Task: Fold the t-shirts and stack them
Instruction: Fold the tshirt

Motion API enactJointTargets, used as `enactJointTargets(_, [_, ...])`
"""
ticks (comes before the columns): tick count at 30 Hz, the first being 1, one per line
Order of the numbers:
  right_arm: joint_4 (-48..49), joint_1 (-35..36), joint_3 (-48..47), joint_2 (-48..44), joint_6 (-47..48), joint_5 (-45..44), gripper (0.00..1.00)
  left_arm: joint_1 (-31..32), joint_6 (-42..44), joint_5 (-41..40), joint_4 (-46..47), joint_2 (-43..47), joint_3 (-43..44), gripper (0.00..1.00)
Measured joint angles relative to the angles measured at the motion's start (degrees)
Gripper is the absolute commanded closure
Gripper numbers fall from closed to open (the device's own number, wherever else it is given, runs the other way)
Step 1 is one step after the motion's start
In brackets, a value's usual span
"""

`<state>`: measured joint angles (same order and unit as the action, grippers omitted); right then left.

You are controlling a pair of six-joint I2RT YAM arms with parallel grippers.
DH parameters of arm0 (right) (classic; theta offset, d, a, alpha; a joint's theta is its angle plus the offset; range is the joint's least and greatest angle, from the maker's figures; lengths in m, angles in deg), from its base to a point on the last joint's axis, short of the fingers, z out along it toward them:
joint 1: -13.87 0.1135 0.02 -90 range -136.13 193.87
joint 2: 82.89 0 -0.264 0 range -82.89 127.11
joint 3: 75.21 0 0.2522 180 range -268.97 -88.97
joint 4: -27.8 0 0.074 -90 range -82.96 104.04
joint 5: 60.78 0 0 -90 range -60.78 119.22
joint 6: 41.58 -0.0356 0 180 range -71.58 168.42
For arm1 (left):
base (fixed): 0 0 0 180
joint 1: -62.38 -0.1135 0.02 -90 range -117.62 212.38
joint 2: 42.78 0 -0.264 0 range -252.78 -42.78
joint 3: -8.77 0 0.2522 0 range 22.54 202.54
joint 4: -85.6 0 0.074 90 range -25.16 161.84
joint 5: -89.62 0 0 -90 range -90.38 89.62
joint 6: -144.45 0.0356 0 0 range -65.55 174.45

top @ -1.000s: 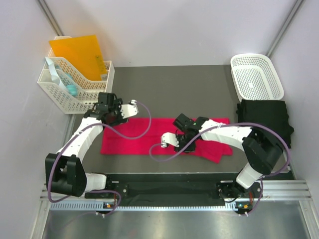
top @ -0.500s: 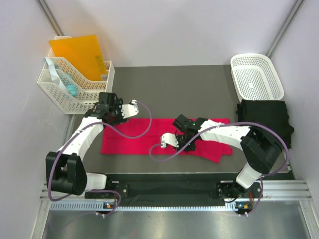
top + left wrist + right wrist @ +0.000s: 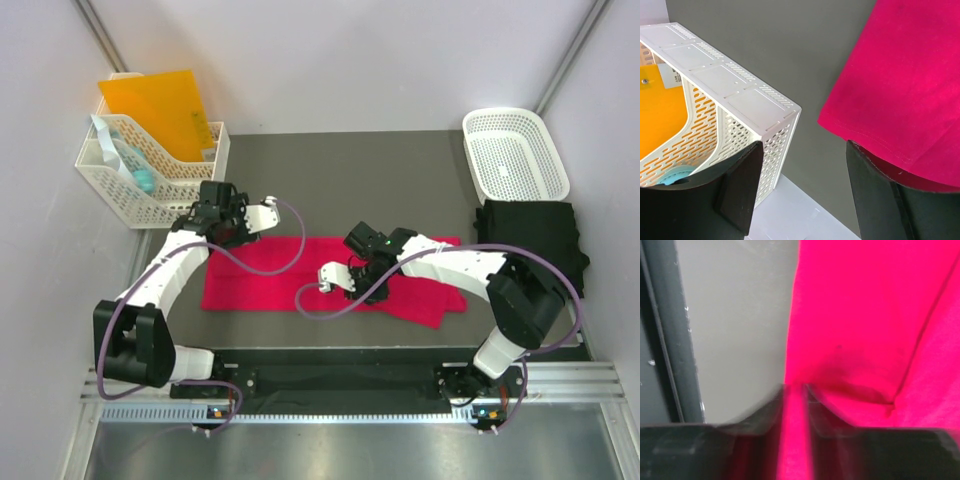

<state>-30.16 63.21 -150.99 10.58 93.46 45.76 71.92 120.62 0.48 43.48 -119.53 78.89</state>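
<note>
Table (image 3: 350,170): dark grey, matte and flat, with a metal rail along the near edge.
Red shirt (image 3: 240,292): bright pinkish-red soft cloth, folded into a long flat strip across the middle of the table. Mostly smooth, with a stitched hem along the far-left edge. Doubled layers at the right end, cut off on a slant.
Black shirt (image 3: 525,235): plain black cloth folded into a neat, thick rectangle at the right edge of the table. Just beside the right end of the red shirt and just in front of the basket.
Basket (image 3: 515,155): white plastic, a rounded rectangle with a perforated floor and walls, at the far right corner.
Organizer (image 3: 140,195): white slotted plastic with stiff upright dividers, at the far left corner. Close to the red shirt's far-left corner, apart from it.
Folder (image 3: 155,110): orange, smooth and glossy, standing tilted in the organizer.
Left gripper (image 3: 804,147): jaws wide apart, holding nothing, with matte black curved fingers. One finger near the organizer wall, the other right at the red shirt's far-left corner — whether touching the cloth, cannot tell.
Right gripper (image 3: 794,390): jaws nearly together, holding nothing, just above the red shirt at its near edge, around the middle of the strip — blurred in the wrist view.
</note>
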Motion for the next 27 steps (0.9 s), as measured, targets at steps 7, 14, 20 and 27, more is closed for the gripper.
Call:
enactJointTargets(7, [-1.1,-0.1,0.0,0.0,0.7,0.5,0.58,0.0,0.6,-0.1,0.2,-0.7,0.2,0.28])
enactJointTargets(14, [-1.1,-8.2,-6.3,0.0,-2.2,-2.3,1.00,0.1,1.0,0.0,0.4,-2.1,1.6,0.26])
enactJointTargets(20, [2.2,-24.9,-15.0,1.4,-7.3,-2.4,1.00,1.5,0.2,0.4,0.6,-2.7,2.5,1.00])
enactJointTargets(27, [2.9,-30.8,-13.8,7.6,-11.3,-3.4,1.00,2.6,-0.4,0.0,0.7,-2.7,2.5,1.00])
